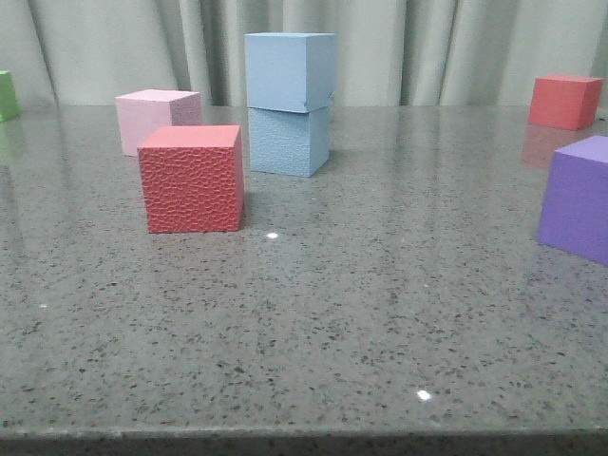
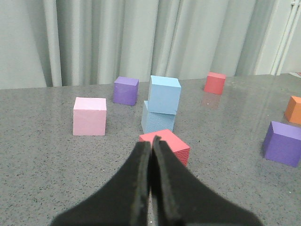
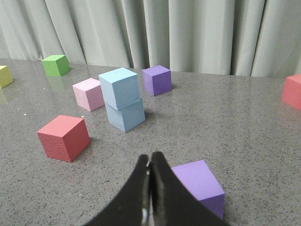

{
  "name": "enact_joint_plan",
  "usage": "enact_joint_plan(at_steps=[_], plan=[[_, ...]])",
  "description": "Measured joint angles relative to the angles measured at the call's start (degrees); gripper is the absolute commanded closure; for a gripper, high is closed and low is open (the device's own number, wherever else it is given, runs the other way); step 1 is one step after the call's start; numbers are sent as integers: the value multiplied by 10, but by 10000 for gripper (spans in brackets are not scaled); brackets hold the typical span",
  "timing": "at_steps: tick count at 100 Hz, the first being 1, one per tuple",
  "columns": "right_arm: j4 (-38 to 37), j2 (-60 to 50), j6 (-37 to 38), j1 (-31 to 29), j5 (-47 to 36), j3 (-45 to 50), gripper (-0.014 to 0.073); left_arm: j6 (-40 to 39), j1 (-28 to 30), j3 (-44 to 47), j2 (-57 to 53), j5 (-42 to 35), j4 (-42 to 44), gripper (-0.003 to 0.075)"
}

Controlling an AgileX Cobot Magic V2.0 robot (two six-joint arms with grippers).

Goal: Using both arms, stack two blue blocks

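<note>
Stack: smooth blue block (image 1: 290, 71) atop pebbled blue block (image 1: 288, 141) | left claw (image 2: 151, 143) closed, empty | right claw (image 3: 150, 157) closed, empty

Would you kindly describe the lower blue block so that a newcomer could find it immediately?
Start at the grey speckled table and find the only two-cube stack, behind the red cube and beside the pale pink cube. The lower blue block is its base, finely pebbled, whereas the upper blue block resting on it is smooth-faced.
</note>
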Motion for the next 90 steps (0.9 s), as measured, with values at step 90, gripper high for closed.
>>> enact_joint_plan(at_steps=[90], plan=[[0, 0, 0, 0, 0, 0, 706, 7, 128, 146, -12, -257, 1, 738]])
